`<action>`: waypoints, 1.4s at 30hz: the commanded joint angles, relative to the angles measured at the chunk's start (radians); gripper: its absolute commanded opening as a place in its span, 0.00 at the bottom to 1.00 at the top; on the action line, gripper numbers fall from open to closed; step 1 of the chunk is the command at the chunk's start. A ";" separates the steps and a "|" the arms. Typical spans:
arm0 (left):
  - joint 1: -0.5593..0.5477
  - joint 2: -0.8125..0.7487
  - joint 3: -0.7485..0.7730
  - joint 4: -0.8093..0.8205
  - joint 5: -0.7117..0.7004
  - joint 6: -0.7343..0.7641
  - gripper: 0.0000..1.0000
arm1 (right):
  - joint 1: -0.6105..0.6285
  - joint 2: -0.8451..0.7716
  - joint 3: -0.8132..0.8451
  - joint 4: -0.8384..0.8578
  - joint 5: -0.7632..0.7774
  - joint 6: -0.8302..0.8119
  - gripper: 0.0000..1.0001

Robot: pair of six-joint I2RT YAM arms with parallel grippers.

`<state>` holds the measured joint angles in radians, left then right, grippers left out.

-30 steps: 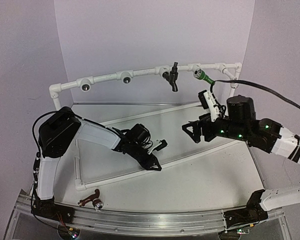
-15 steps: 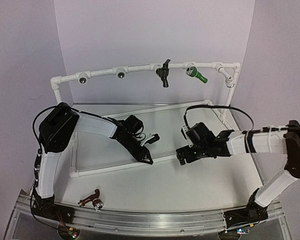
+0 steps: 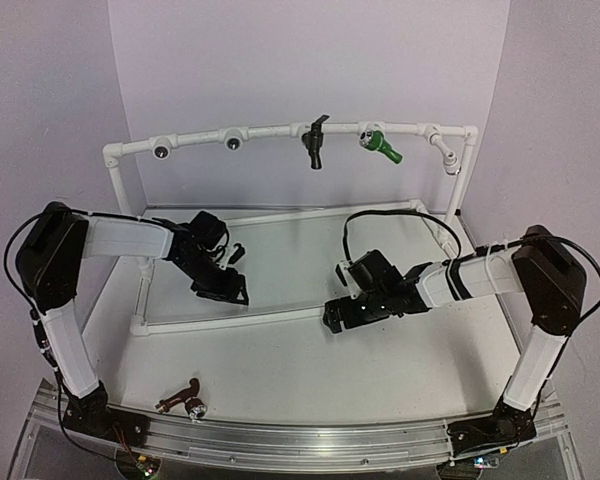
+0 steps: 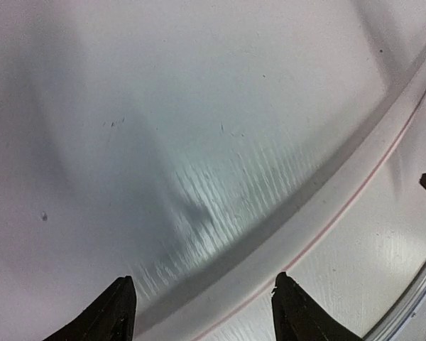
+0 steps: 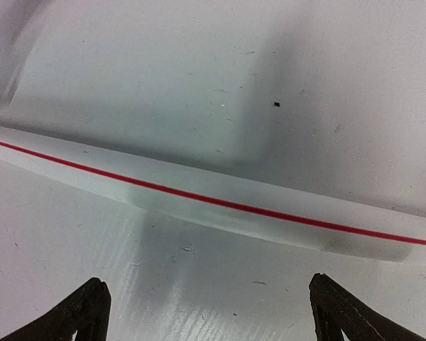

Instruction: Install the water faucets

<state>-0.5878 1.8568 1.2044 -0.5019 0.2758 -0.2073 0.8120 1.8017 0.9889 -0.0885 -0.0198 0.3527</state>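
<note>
A black faucet [image 3: 313, 146] and a green faucet [image 3: 380, 147] sit in the top rail of the white pipe frame [image 3: 265, 131]. The reddish-brown faucet [image 3: 183, 398] lies loose on the table near the front left edge. My left gripper [image 3: 225, 290] is low over the frame's near rail [image 3: 240, 321]; in the left wrist view its jaws [image 4: 202, 311] are open and hold nothing, with the rail [image 4: 326, 206] beneath them. My right gripper [image 3: 335, 315] is also low by that rail, open and empty [image 5: 209, 312], facing the red-striped pipe [image 5: 213, 202].
Two bare tee sockets [image 3: 162, 152] [image 3: 232, 143] face forward on the top rail's left half, and a white faucet [image 3: 448, 160] sits at its right end. A metal rail [image 3: 310, 445] runs along the table's front edge. Purple walls enclose the back and sides.
My left gripper has moved left and opened. My right arm has come down from the top rail to the near rail. The whole pipe frame has shifted left.
</note>
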 commanded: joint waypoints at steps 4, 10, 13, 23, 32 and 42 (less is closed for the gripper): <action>-0.031 -0.300 -0.271 -0.030 0.089 -0.251 0.66 | -0.002 0.059 0.036 0.132 -0.132 -0.015 0.98; -0.214 -0.456 -0.467 -0.133 -0.066 -0.576 0.63 | -0.003 0.061 0.004 0.197 -0.199 -0.017 0.98; -0.280 -0.461 -0.485 -0.244 -0.134 -0.726 0.62 | -0.002 0.071 0.011 0.202 -0.215 -0.021 0.98; -0.366 -0.389 -0.480 -0.315 -0.186 -0.836 0.59 | -0.001 0.034 -0.025 0.204 -0.221 -0.024 0.98; -0.415 -0.355 -0.455 -0.316 -0.175 -0.846 0.28 | -0.001 -0.004 -0.065 0.217 -0.256 0.010 0.98; -0.416 -0.330 -0.213 -0.252 -0.363 -0.658 0.02 | -0.001 -0.076 -0.084 0.238 -0.307 0.068 0.98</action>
<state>-1.0027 1.5174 0.8722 -0.8069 0.0116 -0.9581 0.8120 1.8131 0.9167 0.1125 -0.2971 0.3770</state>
